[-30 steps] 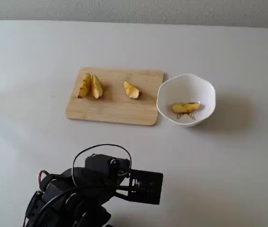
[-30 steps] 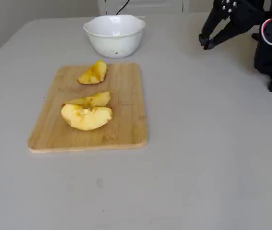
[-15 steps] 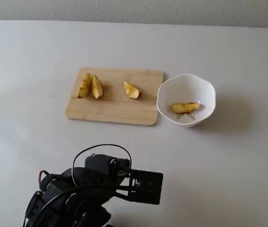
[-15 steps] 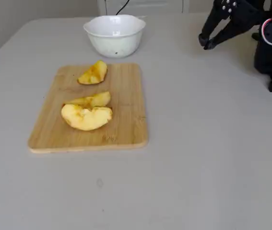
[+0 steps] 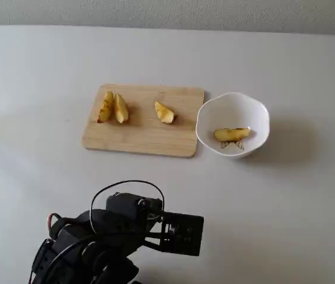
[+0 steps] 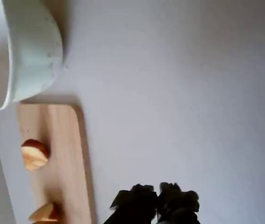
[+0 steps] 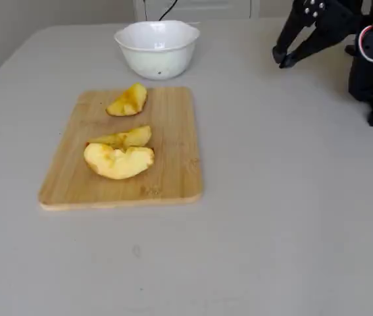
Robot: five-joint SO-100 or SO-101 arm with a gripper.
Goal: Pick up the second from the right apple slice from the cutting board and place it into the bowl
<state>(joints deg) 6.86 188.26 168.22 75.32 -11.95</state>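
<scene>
- I am looking at a big pale grey desk [image 5: 49, 65] that is carrying everything.
- The black arm [image 5: 102, 242] is sitting at the near edge of the desk in a fixed view, well away from the food.
- The cutting board [image 5: 143, 133] is lying flat on the desk, just beside the bowl. In the wrist view, the bowl seems to be hanging a little over the board's end.
- The white bowl [image 5: 256, 112] is standing to the right of the board in that fixed view. One apple slice in the bowl [image 5: 232, 134] is lying on the bottom, over a dark drawing.
- Three apple slices are staying on the board. Two slices [image 5: 113, 107] are lying close together at the left end. One lone slice [image 5: 165, 112] is lying apart, nearer the bowl.
- The claw [image 7: 282, 58] is hanging in the air above bare desk, away from the board. Its tips are sitting nearly together, and it is holding nothing.
</scene>
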